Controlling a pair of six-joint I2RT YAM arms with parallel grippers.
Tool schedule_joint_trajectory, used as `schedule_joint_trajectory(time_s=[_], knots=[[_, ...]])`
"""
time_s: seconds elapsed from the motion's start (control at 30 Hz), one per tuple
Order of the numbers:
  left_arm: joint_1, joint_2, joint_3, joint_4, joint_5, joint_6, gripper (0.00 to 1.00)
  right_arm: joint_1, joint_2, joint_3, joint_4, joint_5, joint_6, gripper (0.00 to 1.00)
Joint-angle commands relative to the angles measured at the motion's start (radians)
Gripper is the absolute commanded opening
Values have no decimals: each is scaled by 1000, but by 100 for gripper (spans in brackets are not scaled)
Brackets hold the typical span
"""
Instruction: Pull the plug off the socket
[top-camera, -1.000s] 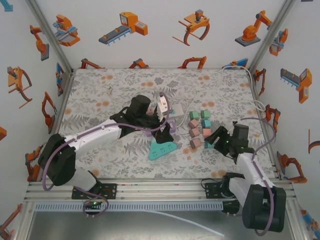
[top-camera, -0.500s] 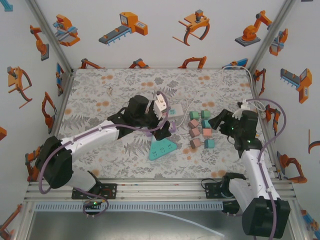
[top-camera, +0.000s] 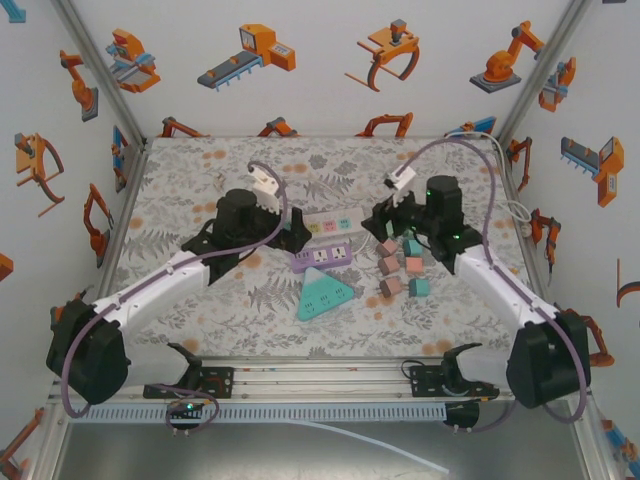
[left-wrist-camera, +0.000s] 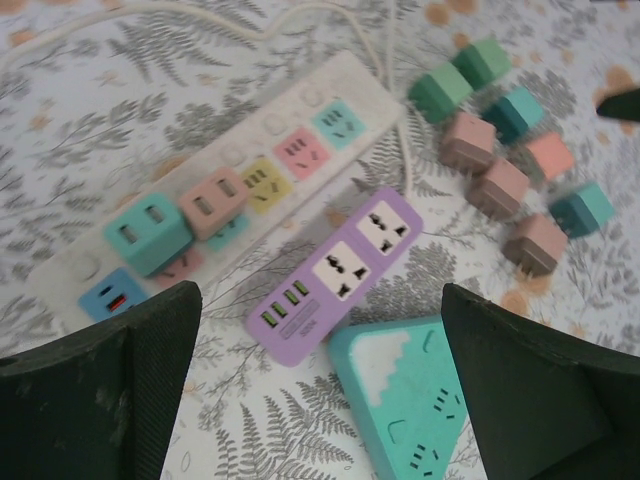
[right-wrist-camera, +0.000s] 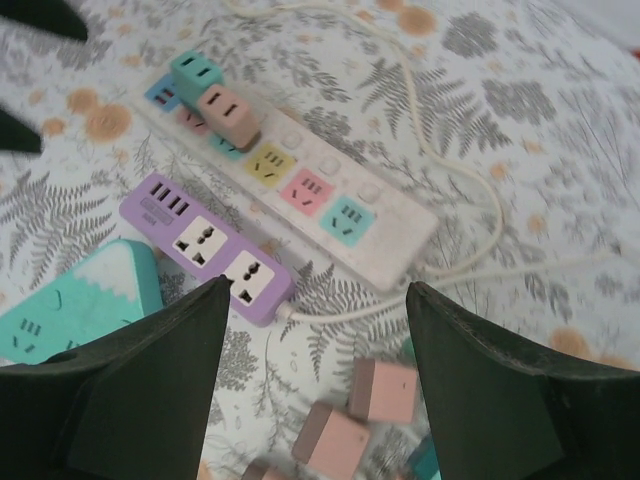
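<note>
My left arm reaches diagonally from its base toward the table's middle. The left gripper (top-camera: 292, 233) tips down over the left end of the white strip (left-wrist-camera: 300, 130), jaws spread wide with nothing between them. Its wrist camera gives me the teal plug (left-wrist-camera: 148, 233) and pink plug (left-wrist-camera: 213, 203) seated side by side at that end, just beyond the left finger and touching neither finger. The purple strip (left-wrist-camera: 335, 275) lies beside the white one, with the teal socket (left-wrist-camera: 410, 410) nearer. My right arm stretches in from the right. The right gripper (top-camera: 373, 222) is over the strip's other end, jaws apart and empty. In its wrist camera both plugs sit far up-left, well clear of the fingers. From above I cannot make the plugs out beside the left gripper. Cubes (top-camera: 400, 262) lie near the right gripper.
</note>
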Motion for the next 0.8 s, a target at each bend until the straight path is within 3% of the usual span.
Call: schedule_joint_trajectory(time_s=[0.0, 0.13, 0.37, 0.77], knots=[[41, -37, 1, -71, -125, -127, 96, 64, 82, 91, 13, -57, -251, 65], [103, -26, -5, -179, -238, -160, 96, 143, 208, 191, -61, -87, -429, 66], [204, 37, -38, -181, -259, -180, 96, 228, 435, 374, -189, -98, -598, 66], [329, 223, 44, -149, -99, -183, 78, 254, 767, 645, -249, -250, -652, 64]])
